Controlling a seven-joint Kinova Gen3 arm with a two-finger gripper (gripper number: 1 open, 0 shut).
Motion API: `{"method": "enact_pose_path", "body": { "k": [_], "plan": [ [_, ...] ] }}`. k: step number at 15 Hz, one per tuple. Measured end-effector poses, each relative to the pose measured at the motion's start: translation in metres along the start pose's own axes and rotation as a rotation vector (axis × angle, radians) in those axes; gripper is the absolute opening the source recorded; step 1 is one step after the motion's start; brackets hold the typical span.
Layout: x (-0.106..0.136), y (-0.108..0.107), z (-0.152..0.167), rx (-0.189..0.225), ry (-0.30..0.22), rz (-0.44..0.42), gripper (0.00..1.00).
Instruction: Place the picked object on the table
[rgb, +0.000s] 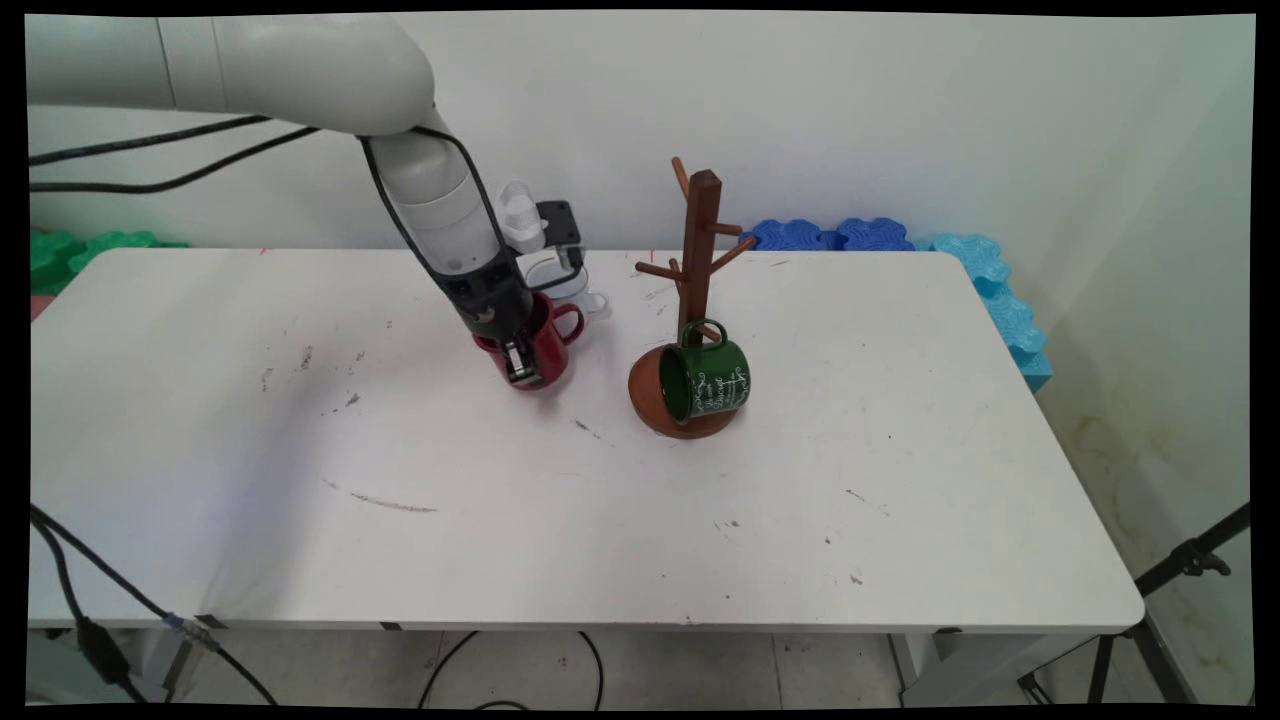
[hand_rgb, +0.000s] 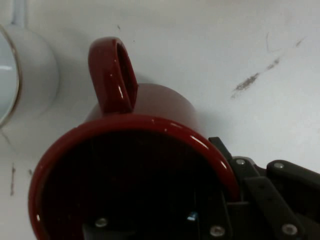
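A dark red mug (rgb: 550, 350) stands upright on the white table (rgb: 700, 520) left of centre, its handle (hand_rgb: 114, 75) pointing away from the hand. My gripper (rgb: 518, 362) comes down onto the mug's near rim, one finger inside the cup and the other outside against its wall, shut on the rim. In the hand view the red mug (hand_rgb: 150, 107) fills the picture and the gripper (hand_rgb: 220, 202) clamps its rim at the lower right. A white mug (rgb: 572, 285) stands just behind the red one, and shows as a white mug (hand_rgb: 30, 75) at the upper left.
A wooden mug tree (rgb: 700, 240) with a round base (rgb: 648, 392) stands right of the red mug, and a green mug (rgb: 706, 378) hangs from a low peg. Blue foam tiles (rgb: 830, 235) line the back right edge, green ones (rgb: 80, 250) the back left.
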Motion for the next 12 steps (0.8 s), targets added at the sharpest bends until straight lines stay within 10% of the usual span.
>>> {"method": "enact_pose_path", "body": {
  "k": [12],
  "plan": [
    [-0.006, -0.005, 0.015, -0.002, -0.02, 0.092, 0.0]
  ]
}}
